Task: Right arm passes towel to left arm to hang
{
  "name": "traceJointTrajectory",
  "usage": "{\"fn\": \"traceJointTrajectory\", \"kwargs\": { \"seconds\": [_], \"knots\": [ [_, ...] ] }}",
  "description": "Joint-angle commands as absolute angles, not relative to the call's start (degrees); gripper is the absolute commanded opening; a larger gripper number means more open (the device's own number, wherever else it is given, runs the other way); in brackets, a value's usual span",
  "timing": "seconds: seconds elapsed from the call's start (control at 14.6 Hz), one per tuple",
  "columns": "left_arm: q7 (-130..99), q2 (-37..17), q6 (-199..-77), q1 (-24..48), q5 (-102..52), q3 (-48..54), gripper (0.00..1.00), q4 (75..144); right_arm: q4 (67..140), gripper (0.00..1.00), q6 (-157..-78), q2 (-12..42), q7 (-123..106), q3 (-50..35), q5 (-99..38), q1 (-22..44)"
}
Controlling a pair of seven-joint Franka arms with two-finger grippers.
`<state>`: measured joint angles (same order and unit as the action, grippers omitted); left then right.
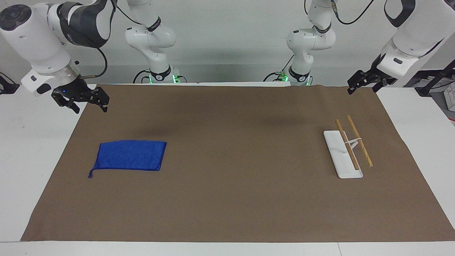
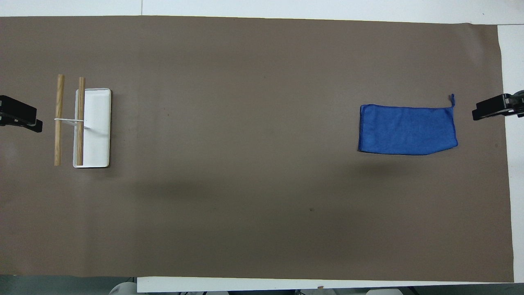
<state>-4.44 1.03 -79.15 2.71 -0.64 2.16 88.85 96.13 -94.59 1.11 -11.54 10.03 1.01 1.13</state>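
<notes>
Nothing begun: towel point(image 1: 129, 155) lies flat on the bench point(image 1: 227, 199), toward the right arm's end; right gripper point(image 1: 90, 103) hovers empty, seemingly open; left gripper point(image 1: 359, 84) waits, fingers unreadable; next, right descends and pinches an edge.

The royal-blue towel point(image 1: 130, 155) point(image 2: 408, 130) lies spread flat on the brown table cover toward the right arm's end of the table, a stitched-edge rectangle with a short thin tail at one corner.
</notes>
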Motion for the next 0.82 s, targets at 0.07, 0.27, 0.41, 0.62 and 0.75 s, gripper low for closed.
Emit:
{"fn": "traceJointTrajectory", "kwargs": {
  "seconds": [0.07, 0.27, 0.41, 0.62, 0.75],
  "knots": [
    [-4.5, 1.4, -79.1, 2.8, -0.9, 2.0, 1.0, 89.0, 96.3, 0.99, -94.8, 0.5, -12.0, 9.8, 0.3, 0.8],
    [-4.4, 1.5, -79.1, 2.8, -0.9, 1.9, 1.0, 89.1, 96.1, 0.99, -94.7, 0.6, -12.1, 9.8, 0.0, 0.7],
    [-4.5, 1.5, -79.0, 2.8, -0.9, 2.0, 1.0, 89.1, 96.1, 0.99, -94.8, 0.6, -12.1, 9.8, 0.0, 0.7],
    [-4.5, 1.5, -79.0, 2.8, -0.9, 2.0, 1.0, 89.2, 96.2, 0.99, -95.1, 1.1, -12.0, 9.8, -0.1, 0.7],
    [-4.5, 1.5, -79.0, 2.8, -0.9, 2.0, 1.0, 89.2, 96.4, 0.99, -96.0, 3.7, -11.8, 10.0, 0.0, 0.6]
  ]
}}
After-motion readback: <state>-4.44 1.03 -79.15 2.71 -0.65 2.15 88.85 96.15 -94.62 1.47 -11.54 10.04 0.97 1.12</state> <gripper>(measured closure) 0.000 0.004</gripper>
